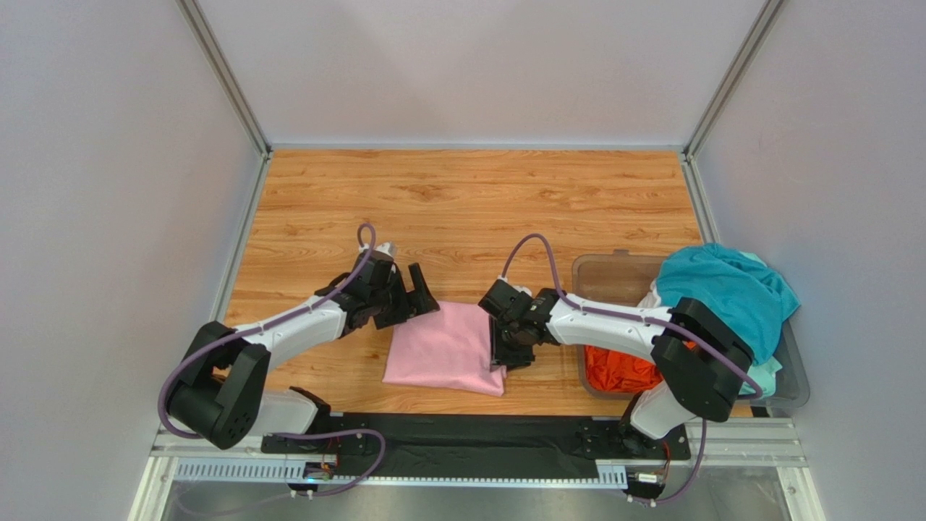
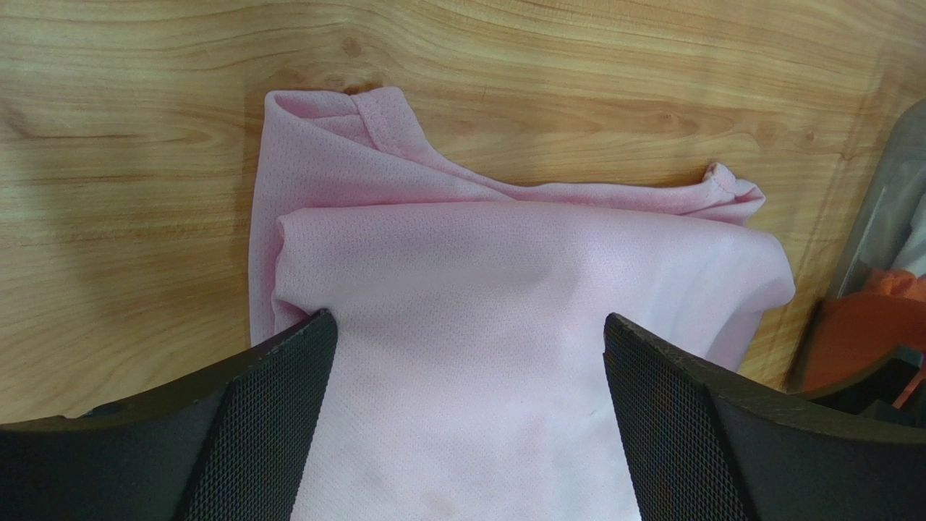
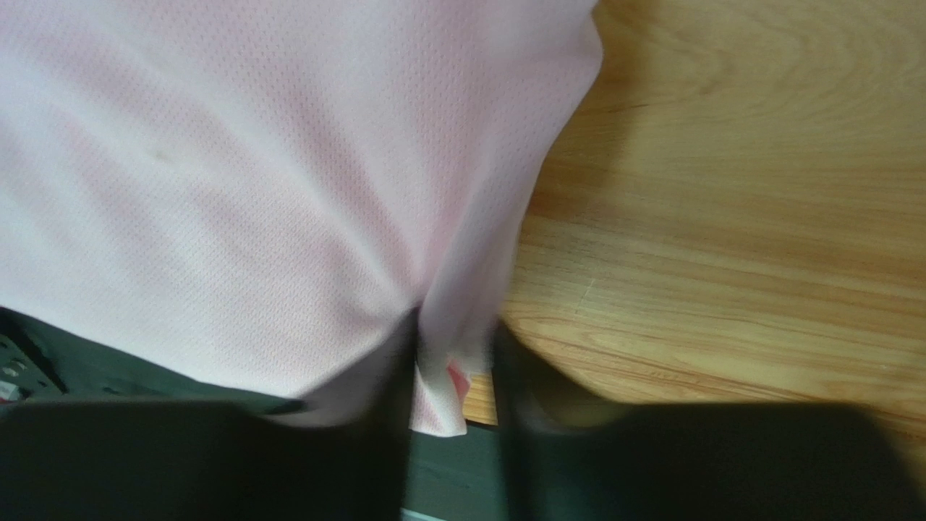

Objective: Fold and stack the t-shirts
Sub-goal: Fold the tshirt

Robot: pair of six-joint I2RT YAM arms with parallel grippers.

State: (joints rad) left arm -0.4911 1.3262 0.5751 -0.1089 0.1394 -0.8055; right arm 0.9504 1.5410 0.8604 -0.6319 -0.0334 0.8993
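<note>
A light pink t-shirt (image 1: pixel 443 347) lies folded on the wooden table near the front edge. My left gripper (image 1: pixel 420 293) is at its far left corner. In the left wrist view it (image 2: pixel 467 337) is open wide, with its fingers just over the pink t-shirt (image 2: pixel 511 271) and nothing between them. My right gripper (image 1: pixel 509 350) is at the shirt's right edge. In the right wrist view it (image 3: pixel 457 369) is nearly shut, with a fold of the pink t-shirt (image 3: pixel 272 163) between its blurred fingers. An orange t-shirt (image 1: pixel 617 369) lies in the bin, and a teal t-shirt (image 1: pixel 730 291) is draped over it.
A clear plastic bin (image 1: pixel 609 271) stands at the right edge of the table and holds the other shirts, with a bit of white cloth (image 1: pixel 657 295) showing. Its edge shows in the left wrist view (image 2: pixel 886 217). A black strip (image 1: pixel 467 434) runs along the table's front.
</note>
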